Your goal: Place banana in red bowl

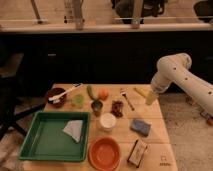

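The banana [141, 92] is a slim yellow piece lying on the far right part of the wooden table [150, 112]. The red bowl [104, 152] is a wide orange-red bowl at the table's front edge, right of the green tray. My gripper [151, 97] hangs from the white arm over the table's right edge, just right of the banana and slightly nearer the front. It looks pale yellow and points downward. The bowl holds nothing that I can see.
A green tray [35, 145] with a folded cloth [74, 130] fills the front left. A dark maroon bowl [55, 96] with a white utensil, a green vegetable [91, 92], an orange fruit [103, 94], a white cup [107, 121], a blue sponge [140, 126] and a packet [137, 152] lie around.
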You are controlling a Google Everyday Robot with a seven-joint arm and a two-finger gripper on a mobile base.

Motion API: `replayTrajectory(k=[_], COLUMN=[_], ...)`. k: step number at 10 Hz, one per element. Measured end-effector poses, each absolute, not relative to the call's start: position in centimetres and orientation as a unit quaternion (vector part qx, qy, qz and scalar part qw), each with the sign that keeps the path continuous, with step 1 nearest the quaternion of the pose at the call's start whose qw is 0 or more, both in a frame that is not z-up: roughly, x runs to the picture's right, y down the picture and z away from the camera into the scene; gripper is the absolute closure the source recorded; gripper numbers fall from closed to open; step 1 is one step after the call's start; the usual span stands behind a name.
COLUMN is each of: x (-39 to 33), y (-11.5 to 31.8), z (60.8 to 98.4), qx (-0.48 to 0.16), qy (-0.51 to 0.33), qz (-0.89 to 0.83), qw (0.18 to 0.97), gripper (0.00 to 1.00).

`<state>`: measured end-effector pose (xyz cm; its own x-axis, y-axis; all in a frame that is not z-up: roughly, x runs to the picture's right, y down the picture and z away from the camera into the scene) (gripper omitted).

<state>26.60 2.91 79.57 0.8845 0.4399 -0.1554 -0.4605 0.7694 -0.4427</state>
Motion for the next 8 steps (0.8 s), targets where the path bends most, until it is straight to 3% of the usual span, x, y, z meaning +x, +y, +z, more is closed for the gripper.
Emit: replayTrajectory(k=[8], x=[27.2], y=[3.3], z=[79.7], qx=[-0.228], qy=[0.030], qz=[0.280], qw=[0.932], gripper=[0.20])
